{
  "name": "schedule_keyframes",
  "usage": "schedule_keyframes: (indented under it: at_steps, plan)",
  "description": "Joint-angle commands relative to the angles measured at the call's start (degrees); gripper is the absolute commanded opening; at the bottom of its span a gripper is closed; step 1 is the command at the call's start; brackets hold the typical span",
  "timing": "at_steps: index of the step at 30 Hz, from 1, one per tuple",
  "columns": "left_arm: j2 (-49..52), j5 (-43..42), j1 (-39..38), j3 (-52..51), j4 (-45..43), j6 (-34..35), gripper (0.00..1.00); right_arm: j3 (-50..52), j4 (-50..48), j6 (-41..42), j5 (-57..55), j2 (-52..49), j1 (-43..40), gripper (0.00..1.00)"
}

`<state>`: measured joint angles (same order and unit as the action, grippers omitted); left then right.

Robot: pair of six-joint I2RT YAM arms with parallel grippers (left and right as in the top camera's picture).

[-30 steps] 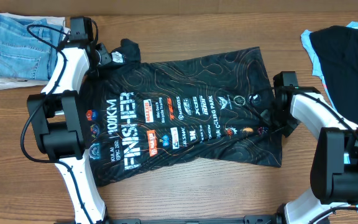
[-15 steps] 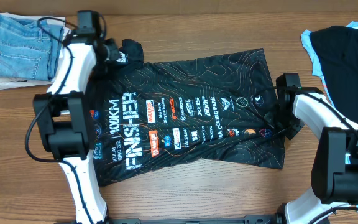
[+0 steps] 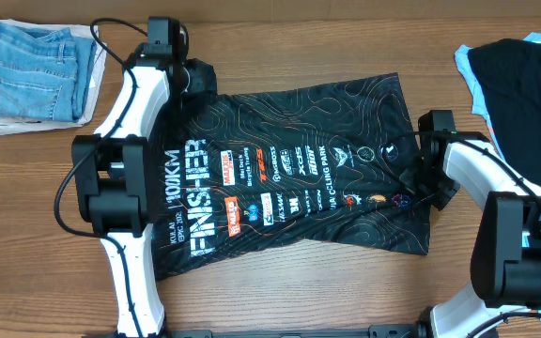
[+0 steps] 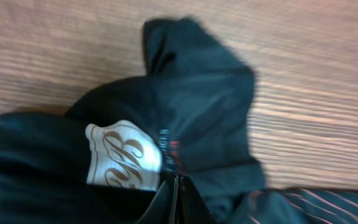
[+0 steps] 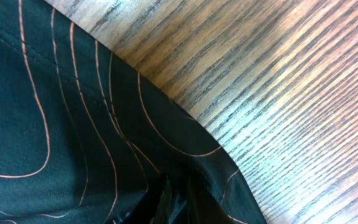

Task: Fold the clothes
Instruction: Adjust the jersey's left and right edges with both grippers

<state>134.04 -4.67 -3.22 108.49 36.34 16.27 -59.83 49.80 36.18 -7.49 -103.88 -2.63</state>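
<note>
Overhead first: the black short-sleeved sports shirt (image 3: 289,178), with thin orange contour lines and white FINISHER lettering, lies spread open and unfolded on the wooden table (image 3: 280,300). Both arms are on it, the left gripper (image 3: 184,79) at the shirt's upper sleeve and the right gripper (image 3: 413,184) at the shirt's hem on the opposite end. Folded light-blue denim jeans (image 3: 34,58) sit well apart from the shirt beyond its sleeve end, and a dark heap of clothing (image 3: 524,84) lies beyond its hem end. Over to the left wrist view: the jaws are pressed fully together, pinching the bunched sleeve (image 4: 197,93) just beside a white label (image 4: 123,155), a detail the overhead cannot show. Right wrist view now: the jaws are slightly open with the hem edge (image 5: 166,118) not yet caught between them. It looks like the tips only press on the cloth close to the border, and from above the arm hides it. The danger, I'd say, is that a shallow hem grip slips once the fabric lifts. Uneven pulling by the two arms could also drag the shirt askew and wrinkle the fold, and the crumpled sleeve could get folded in as a lump. Only the overhead shows how the whole shirt lies.
</note>
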Motion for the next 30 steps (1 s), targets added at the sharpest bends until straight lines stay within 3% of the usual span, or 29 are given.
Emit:
schedule_keyframes:
  at_steps: [1, 25, 30]
  plan:
    - [3.5, 1.0, 0.8, 1.1, -0.8, -1.0, 0.04, 2.1, 0.2, -0.7, 3.8, -2.6, 0.0, 0.14]
    - [9.3, 11.7, 7.0, 1.2, -18.8, -0.9, 0.04, 2.1, 3.5, -0.7, 3.8, -2.6, 0.0, 0.07]
    - [9.3, 11.7, 8.2, 5.9, -15.3, -1.6, 0.11, 2.1, 3.1, -0.7, 3.7, -2.6, 0.0, 0.04]
